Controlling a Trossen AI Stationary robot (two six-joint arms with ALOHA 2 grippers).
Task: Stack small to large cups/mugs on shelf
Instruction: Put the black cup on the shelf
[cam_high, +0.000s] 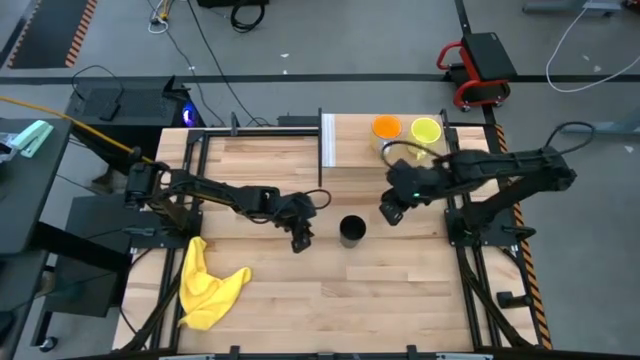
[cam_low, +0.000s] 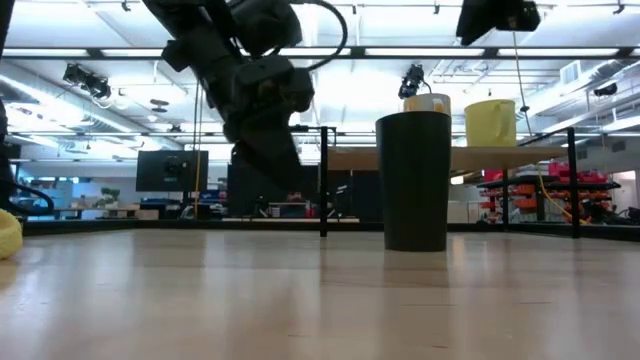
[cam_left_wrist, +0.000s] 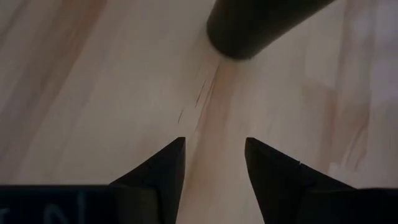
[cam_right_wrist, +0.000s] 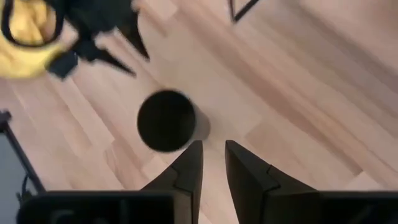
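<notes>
Black tumbler (cam_high: 352, 231) sits mid-frame, looks light but slick with no handle, so I'd pinch its rim. My left claw (cam_high: 301, 240) is apart, empty; right claw (cam_high: 391, 213) apart too.

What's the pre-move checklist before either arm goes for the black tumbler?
1. Black tumbler upright on the table, open end up: ok.
2. Left gripper open with nothing between its fingers: ok.
3. Right gripper holds nothing and is clear of the tumbler: ok; its fingers stand a narrow gap apart.
4. Both grippers flank the tumbler closely, so there is a clash risk if both move: not ok.
5. Orange mug and yellow-green mug on the shelf: ok.
6. Whether the two mugs are nested: no, they stand side by side.
</notes>
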